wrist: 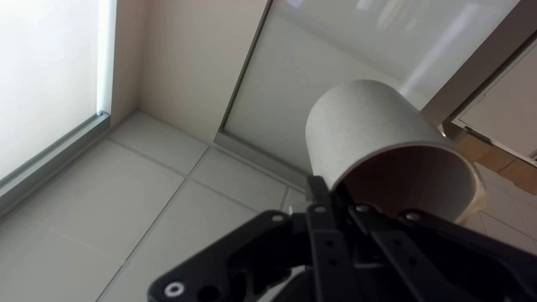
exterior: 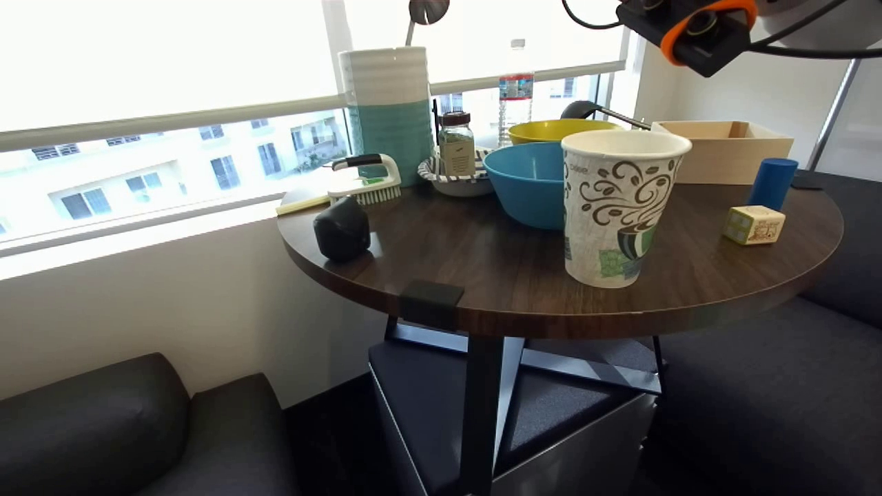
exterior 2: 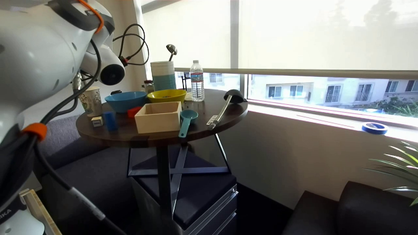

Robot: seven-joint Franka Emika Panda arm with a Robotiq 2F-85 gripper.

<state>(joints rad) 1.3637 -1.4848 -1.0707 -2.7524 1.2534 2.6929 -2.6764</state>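
The tabletop point(exterior: 468, 255) carries the crock point(exterior: 389, 138), wood box point(exterior: 730, 158) and blue bowl point(exterior: 524, 189) in both exterior views, with the yellow bowl point(exterior: 558, 131) just beside the blue one. Gripper point(wrist: 330, 191) in the wrist view is pinched narrow over the rim of a hollow white cylinder point(wrist: 363, 121), wall between the jaws; the cylinder is in the air, tilted, open end toward the camera. Smaller, also on the tabletop: paper cup point(exterior: 617, 207) upright near the edge in an exterior view, blue peg point(exterior: 773, 182) standing, toy block point(exterior: 754, 225) just beside it.
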